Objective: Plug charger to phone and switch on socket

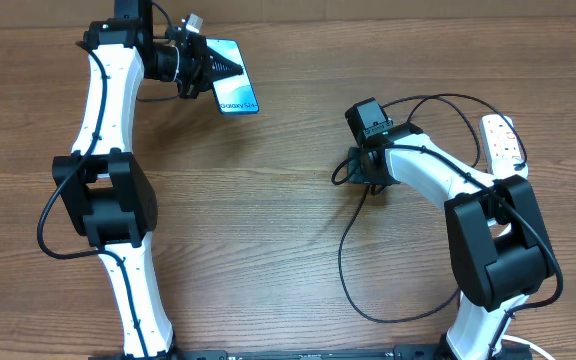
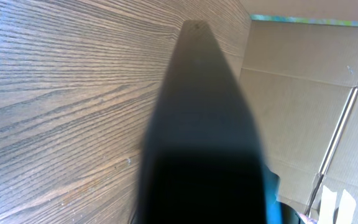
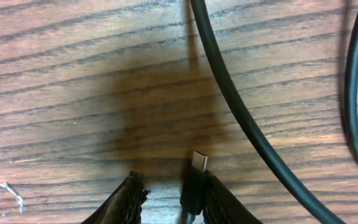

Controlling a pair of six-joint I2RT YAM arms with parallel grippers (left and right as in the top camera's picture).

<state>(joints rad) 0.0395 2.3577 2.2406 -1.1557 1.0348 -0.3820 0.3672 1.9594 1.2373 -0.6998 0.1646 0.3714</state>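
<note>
The phone (image 1: 236, 90), its cyan screen facing up, is at the back left with my left gripper (image 1: 211, 70) shut on its left side. In the left wrist view it is a dark blurred shape (image 2: 197, 137) with a cyan sliver at the lower right. The charger (image 1: 344, 262) loops in a thin black line over the table's right half. Its plug tip (image 3: 196, 180) lies on the wood against my right gripper's (image 3: 174, 186) right finger. A gap shows between the plug and the left finger, so those jaws are open. The socket (image 1: 503, 140), a white power strip, lies at the far right.
Two runs of the charger's cable (image 3: 241, 112) cross the wood just beyond the right gripper. Cardboard boxes (image 2: 303, 93) stand behind the table past the phone. The right arm's black elbow is in front of the socket.
</note>
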